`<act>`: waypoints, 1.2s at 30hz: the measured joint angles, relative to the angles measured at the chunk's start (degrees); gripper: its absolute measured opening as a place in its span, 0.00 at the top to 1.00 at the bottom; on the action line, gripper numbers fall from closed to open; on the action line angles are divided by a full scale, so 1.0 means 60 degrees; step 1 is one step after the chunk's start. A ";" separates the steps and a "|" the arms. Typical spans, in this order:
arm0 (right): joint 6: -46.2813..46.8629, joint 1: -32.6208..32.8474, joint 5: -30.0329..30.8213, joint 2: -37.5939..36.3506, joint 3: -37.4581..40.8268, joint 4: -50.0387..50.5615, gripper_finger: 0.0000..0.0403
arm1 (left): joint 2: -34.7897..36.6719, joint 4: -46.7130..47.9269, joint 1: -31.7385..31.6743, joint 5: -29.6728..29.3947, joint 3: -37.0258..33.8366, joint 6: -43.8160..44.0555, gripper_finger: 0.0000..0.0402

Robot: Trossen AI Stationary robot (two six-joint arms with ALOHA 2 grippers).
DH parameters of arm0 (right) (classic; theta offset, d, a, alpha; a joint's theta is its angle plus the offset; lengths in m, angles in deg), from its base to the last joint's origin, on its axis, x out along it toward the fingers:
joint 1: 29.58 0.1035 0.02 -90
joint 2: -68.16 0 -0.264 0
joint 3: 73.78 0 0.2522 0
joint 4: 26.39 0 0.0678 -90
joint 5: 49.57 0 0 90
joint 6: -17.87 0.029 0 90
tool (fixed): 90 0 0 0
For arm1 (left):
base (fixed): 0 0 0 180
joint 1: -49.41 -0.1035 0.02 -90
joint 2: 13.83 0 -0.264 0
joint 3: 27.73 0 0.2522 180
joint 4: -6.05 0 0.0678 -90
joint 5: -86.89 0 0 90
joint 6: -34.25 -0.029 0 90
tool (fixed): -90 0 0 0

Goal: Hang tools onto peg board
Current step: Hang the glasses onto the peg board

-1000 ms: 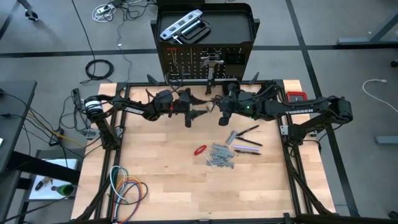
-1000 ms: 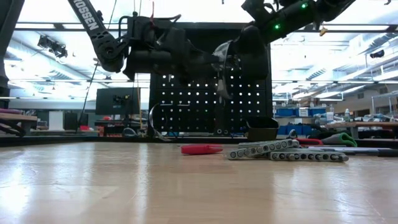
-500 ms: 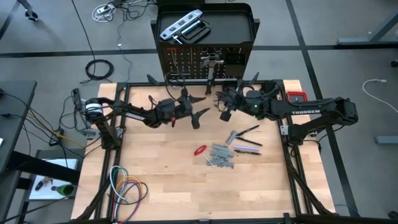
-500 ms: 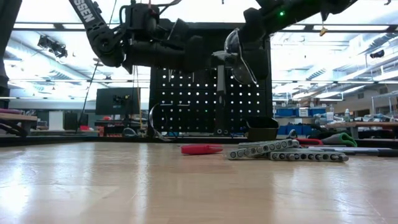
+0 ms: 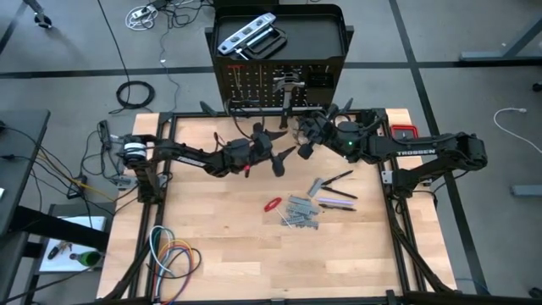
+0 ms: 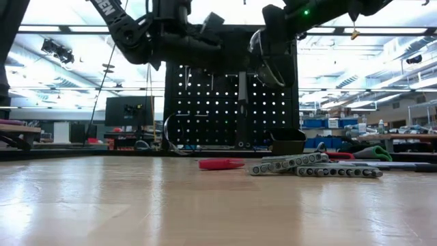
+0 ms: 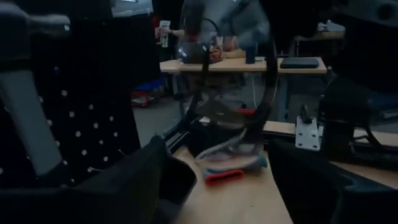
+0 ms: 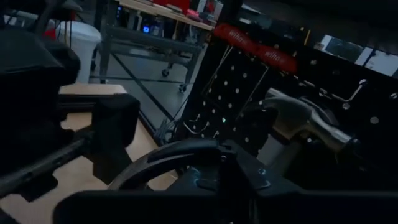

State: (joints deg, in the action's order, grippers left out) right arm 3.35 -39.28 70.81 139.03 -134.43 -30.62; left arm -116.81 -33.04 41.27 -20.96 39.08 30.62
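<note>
Your right gripper (image 5: 303,149) grasps clear safety glasses with a dark frame before the black perforated peg board (image 6: 205,113); left gripper (image 5: 284,159) jaws spread, empty.

One camera looks straight down on the table (image 5: 220,254); another sits level at tabletop height. Both wrist cameras face the peg board (image 6: 229,102) closely, shared by all.

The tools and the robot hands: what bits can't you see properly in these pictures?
- High view: the tools on the peg board are too small to tell apart.
- High view: the pile of grey tools on the table overlaps; no counting it.
- Right wrist view: the right gripper covers its safety glasses.
- Left wrist view: near things are blurred.
</note>
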 joint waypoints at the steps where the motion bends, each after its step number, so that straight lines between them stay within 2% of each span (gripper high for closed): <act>1: 0.0005 0.0000 -0.0006 0.0010 0.0000 0.0032 0.92 | -0.0111 -0.0012 0.0000 -0.0013 0.0090 0.0143 0.26; 6: 0.0144 0.0012 -0.0066 0.0112 0.0000 0.0029 0.87 | -0.0645 0.0022 -0.0011 -0.0015 0.0463 0.0729 0.18; 10: 0.0144 0.0120 -0.0075 0.0147 -0.0004 0.0010 0.90 | -0.0881 -0.0010 -0.0015 -0.0072 0.0707 0.0719 0.16; 15: 0.0141 0.0294 -0.0078 0.0147 -0.0004 -0.0001 0.94 | -0.0887 -0.0002 -0.0015 -0.0336 0.0713 0.0486 0.17; 23: 0.0409 0.0412 -0.0116 0.0147 -0.0004 -0.0060 0.88 | -0.0887 -0.0001 -0.0018 -0.0634 0.0713 -0.0020 0.28; 31: 0.0580 0.0423 -0.0430 0.0147 -0.0004 -0.0064 0.93 | -0.0883 0.0023 -0.0022 -0.0800 0.0713 -0.0175 0.45; 36: 0.0389 0.0419 -0.0431 0.0147 -0.0004 -0.0024 0.91 | -0.0883 0.0202 -0.0018 -0.0780 0.0713 -0.0575 0.52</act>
State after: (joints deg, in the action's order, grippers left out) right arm 5.68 -36.76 68.22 139.91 -134.45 -30.77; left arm -122.10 -31.82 41.16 -25.64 43.35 27.17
